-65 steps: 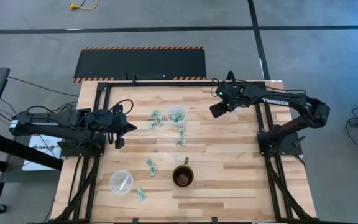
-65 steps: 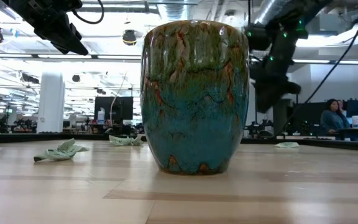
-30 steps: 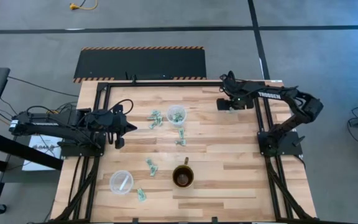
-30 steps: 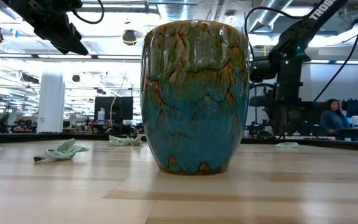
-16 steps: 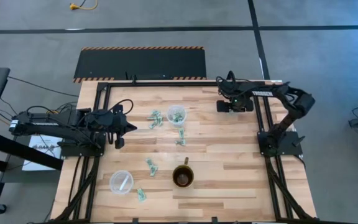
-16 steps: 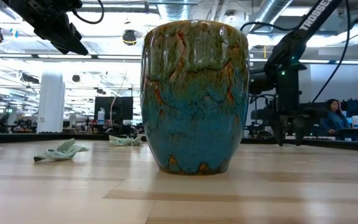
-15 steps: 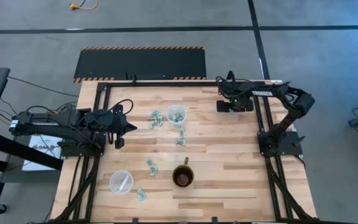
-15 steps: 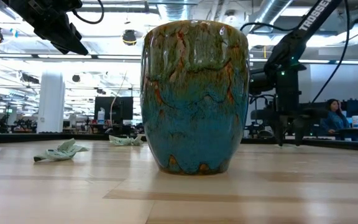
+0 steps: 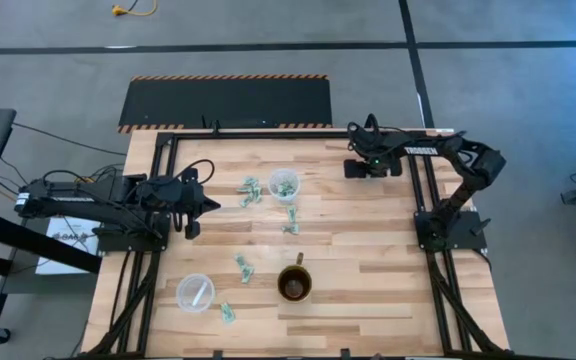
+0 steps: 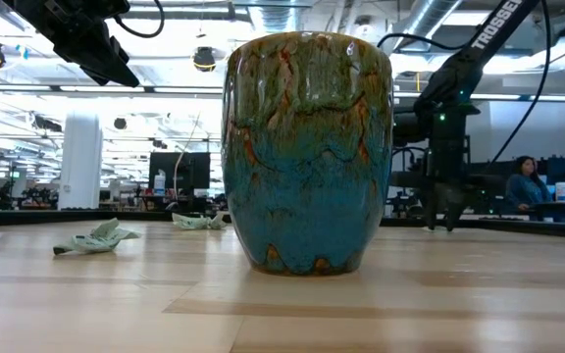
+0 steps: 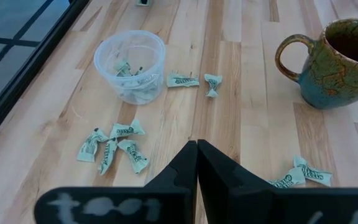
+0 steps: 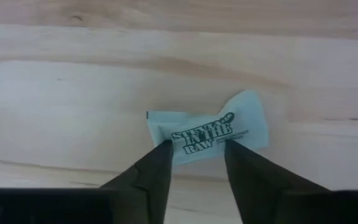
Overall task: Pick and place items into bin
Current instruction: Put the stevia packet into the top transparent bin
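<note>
Small pale green-and-white wrappers lie scattered on the wooden table (image 9: 368, 250): a cluster (image 9: 250, 190), two pairs and two single ones. A clear cup (image 9: 284, 185) holds several more. My right gripper (image 9: 351, 168) is low over the far right part of the table, fingers pointing down and open, straddling one flat wrapper (image 12: 207, 134). My left gripper (image 9: 206, 205) waits shut above the table's left side, touching nothing; its wrist view shows the cup (image 11: 131, 65) and loose wrappers (image 11: 114, 146). My right gripper stands over the wrapper's middle (image 12: 197, 142) from above, one finger (image 12: 159, 163) on each side and across its length. The wrapper lies flat on the table. Whether the fingertips touch it, I cannot tell.
A glazed green-and-blue mug (image 9: 294, 285) stands near the near edge and fills the low view (image 10: 307, 147). A second clear cup (image 9: 195, 292) sits at the near left. Black frame rails (image 9: 268, 133) run along the far edge and both sides.
My right gripper has come down to the table around the wrapper and shifted a little toward the table's right. In the low view the gap between its fingers has narrowed over the last half second. The wrapper stays flat where it lay.
</note>
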Controlling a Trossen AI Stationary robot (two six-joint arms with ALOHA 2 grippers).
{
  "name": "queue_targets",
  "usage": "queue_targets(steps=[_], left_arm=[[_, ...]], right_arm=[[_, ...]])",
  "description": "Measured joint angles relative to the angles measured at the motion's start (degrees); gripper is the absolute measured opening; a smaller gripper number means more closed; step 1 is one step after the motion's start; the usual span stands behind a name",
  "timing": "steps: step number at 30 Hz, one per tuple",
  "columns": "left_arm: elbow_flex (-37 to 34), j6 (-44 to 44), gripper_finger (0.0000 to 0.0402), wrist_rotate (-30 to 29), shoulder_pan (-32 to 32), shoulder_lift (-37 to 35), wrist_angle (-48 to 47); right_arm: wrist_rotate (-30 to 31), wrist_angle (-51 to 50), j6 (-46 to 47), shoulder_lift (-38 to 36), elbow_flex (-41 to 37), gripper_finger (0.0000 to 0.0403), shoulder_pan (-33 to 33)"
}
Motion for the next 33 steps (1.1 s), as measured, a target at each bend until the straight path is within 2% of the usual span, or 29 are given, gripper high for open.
queue_targets(steps=[8, 15, 17, 21, 24, 29, 33], left_arm=[[0.0, 0.0, 0.0, 0.0, -0.01, 0.0, 0.0], [0.0, 0.02, 0.0, 0.0, 0.0, -0.02, 0.0], [0.0, 0.01, 0.0, -0.02, 0.0, 0.0, 0.0], [0.0, 0.0, 0.0, 0.0, -0.02, -0.01, 0.0], [0.0, 0.02, 0.0, 0.0, 0.0, 0.0, 0.0], [0.0, 0.0, 0.0, -0.02, 0.0, -0.01, 0.0], [0.0, 0.01, 0.0, 0.0, 0.0, 0.0, 0.0]], right_arm=[[-0.2, 0.92, -4.37, 0.02, -0.02, 0.0066, 3.21], [-0.86, 0.68, -2.74, 0.03, 0.26, 0.0061, 4.25], [-3.38, 1.37, -3.1, 0.07, 0.37, 0.0062, 4.52], [-10.05, 4.97, -9.72, 0.11, 0.41, 0.0063, 6.48], [-12.27, 5.53, -16.67, 0.11, 0.44, 0.0063, 8.86], [-12.39, 3.94, -28.72, 0.09, 0.45, 0.0064, 13.08], [-10.02, 3.55, -31.05, 0.07, 0.46, 0.0064, 15.44]])
